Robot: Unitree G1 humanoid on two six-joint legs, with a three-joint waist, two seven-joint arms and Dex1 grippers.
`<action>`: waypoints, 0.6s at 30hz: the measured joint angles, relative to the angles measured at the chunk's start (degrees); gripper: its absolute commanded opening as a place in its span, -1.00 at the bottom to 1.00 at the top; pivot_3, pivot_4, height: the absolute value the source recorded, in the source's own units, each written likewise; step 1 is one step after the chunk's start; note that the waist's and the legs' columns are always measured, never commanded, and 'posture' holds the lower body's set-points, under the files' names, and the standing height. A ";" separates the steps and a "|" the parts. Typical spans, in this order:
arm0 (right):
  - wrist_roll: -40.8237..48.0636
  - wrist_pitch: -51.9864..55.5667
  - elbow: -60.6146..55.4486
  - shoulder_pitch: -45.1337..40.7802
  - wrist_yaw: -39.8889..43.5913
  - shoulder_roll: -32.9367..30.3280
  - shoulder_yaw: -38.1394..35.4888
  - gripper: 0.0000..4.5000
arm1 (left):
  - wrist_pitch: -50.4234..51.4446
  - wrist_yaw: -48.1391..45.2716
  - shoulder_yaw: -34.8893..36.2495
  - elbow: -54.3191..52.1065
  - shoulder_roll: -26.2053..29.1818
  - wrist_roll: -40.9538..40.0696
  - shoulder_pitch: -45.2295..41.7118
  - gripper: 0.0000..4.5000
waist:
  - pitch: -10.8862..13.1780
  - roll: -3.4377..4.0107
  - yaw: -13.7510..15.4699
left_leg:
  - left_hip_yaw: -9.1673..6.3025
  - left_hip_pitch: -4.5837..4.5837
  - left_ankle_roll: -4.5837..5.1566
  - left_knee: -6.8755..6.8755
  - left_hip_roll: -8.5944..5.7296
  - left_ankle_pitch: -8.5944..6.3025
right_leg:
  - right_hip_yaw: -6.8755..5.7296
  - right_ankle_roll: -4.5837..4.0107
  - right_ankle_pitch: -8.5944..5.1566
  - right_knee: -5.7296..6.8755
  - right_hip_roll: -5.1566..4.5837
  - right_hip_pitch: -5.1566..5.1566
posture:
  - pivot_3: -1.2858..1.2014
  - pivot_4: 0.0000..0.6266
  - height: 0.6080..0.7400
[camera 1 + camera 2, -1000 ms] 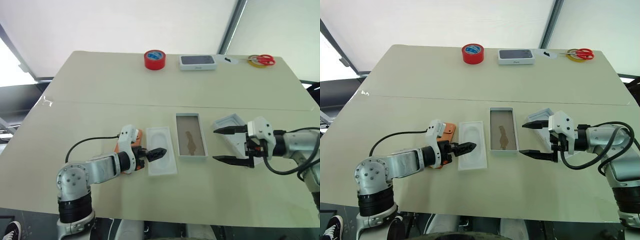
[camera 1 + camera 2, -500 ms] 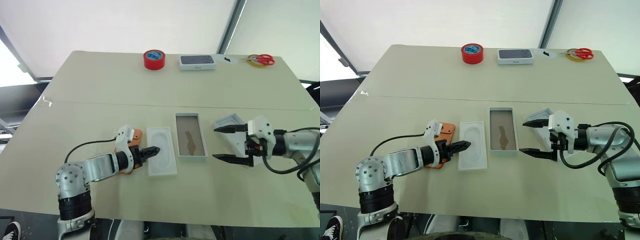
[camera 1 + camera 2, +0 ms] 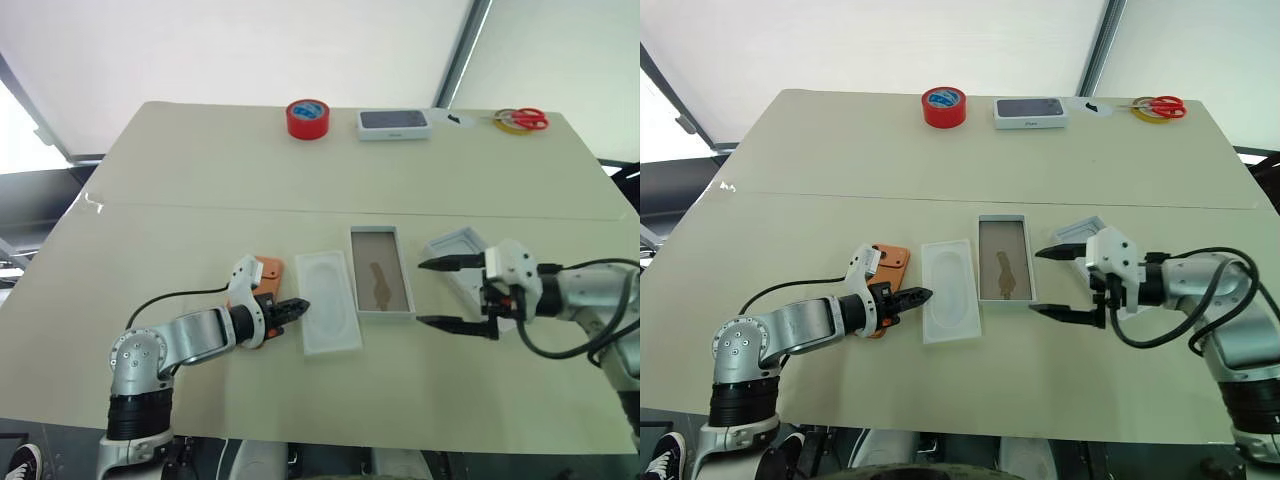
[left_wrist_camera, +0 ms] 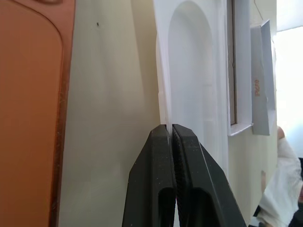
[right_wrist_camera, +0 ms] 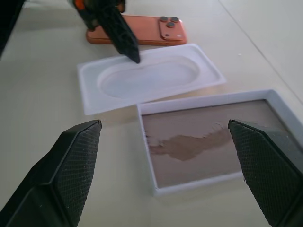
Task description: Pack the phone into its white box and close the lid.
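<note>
The lid (image 4: pixel 262 80) bears orange lettering, too small to read.

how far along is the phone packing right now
Nothing is packed yet. The phone lies on the table, the white box is empty and the lid lies beyond the open right gripper. The left gripper is shut at the edge of the insert. Phone in, lid on remain.

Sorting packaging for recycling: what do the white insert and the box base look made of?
The insert looks like thin moulded pulp or plastic: matte white, soft-edged oval recess. The white box seems to be rigid card: crisp thin walls, tan-brown fibrous floor.
</note>
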 measured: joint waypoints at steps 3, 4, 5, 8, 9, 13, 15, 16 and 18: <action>-1.15 -0.02 -0.83 0.67 -0.47 0.27 2.11 1.00 | -3.72 1.72 -1.59 0.62 2.35 -3.44 0.16 -0.97 | 0.02 -0.02 0.05 | 0.00 -0.04 0.00 0.01 -0.01 0.00 | 0.00 -0.01 0.00 -0.02 -0.01 -0.02 | 0.03 -0.52 0.84; -1.33 -0.12 -0.84 0.67 -0.58 0.27 2.20 1.00 | -4.52 2.07 -2.13 0.63 2.93 -4.28 0.22 -0.97 | 0.02 -0.02 0.05 | 0.00 -0.04 0.00 0.01 -0.01 0.00 | 0.00 -0.01 -0.01 -0.04 -0.01 -0.02 | 0.03 -0.52 0.84; -3.00 -0.66 -0.60 -0.14 -1.13 0.61 3.33 1.00 | -5.09 1.98 -2.54 0.68 4.22 -4.96 0.13 -0.97 | 0.04 -0.07 -0.02 | 0.00 -0.03 0.00 0.01 -0.01 0.00 | -0.01 -0.01 -0.01 -0.03 0.00 -0.01 | 0.03 -0.52 0.84; -8.47 -0.87 1.53 -4.59 -3.92 4.33 8.96 1.00 | -5.95 -0.61 -2.32 1.38 9.52 -4.51 -3.10 -0.97 | 0.11 -0.18 -0.41 | 0.00 -0.05 -0.08 -0.03 0.06 0.05 | -0.01 -0.09 -0.05 -0.01 0.09 -0.10 | 0.03 -0.52 0.84; -10.55 -1.06 2.64 -5.91 -4.52 5.00 11.43 1.00 | -6.06 -2.48 -2.18 1.23 11.45 -3.43 -4.86 -0.97 | 0.11 -0.14 -0.40 | 0.03 -0.05 -0.08 -0.06 0.04 0.05 | -0.01 -0.08 -0.04 -0.01 0.09 -0.12 | 0.03 -0.52 0.84; -15.62 -1.66 6.29 -8.17 -4.95 5.30 15.48 1.00 | -6.58 -6.64 -2.06 0.88 14.85 -1.63 -5.68 -0.97 | 0.16 -0.22 0.01 | 0.04 -0.08 -0.06 -0.22 -0.09 0.05 | -0.02 0.00 0.00 -0.20 0.02 -0.12 | 0.03 -0.52 0.84; -16.34 -1.04 7.51 -9.48 -5.12 6.94 16.78 0.76 | -6.90 -8.70 -2.17 1.03 15.39 -0.75 -5.70 -1.00 | 0.24 -0.36 -0.10 | 0.03 -0.07 -0.07 -0.22 -0.07 0.05 | -0.03 0.01 0.00 -0.18 0.04 -0.12 | 0.03 -0.52 0.84; -16.81 -0.80 7.95 -10.04 -5.20 7.55 17.53 0.59 | -6.95 -9.50 -2.18 1.04 15.57 -0.43 -5.71 -1.00 | 0.24 -0.35 -0.14 | 0.04 -0.06 -0.10 -0.22 -0.06 0.07 | -0.03 0.01 0.00 -0.15 0.05 -0.12 | 0.03 -0.52 0.84; -18.27 -1.21 9.41 -10.70 -5.10 7.65 18.94 0.18 | -7.09 -10.81 -2.19 1.00 15.93 -0.51 -5.70 -1.00 | 0.24 -0.36 -0.08 | 0.02 -0.04 -0.13 -0.21 -0.05 0.09 | -0.04 0.01 0.00 -0.10 0.05 -0.12 | 0.03 -0.52 0.84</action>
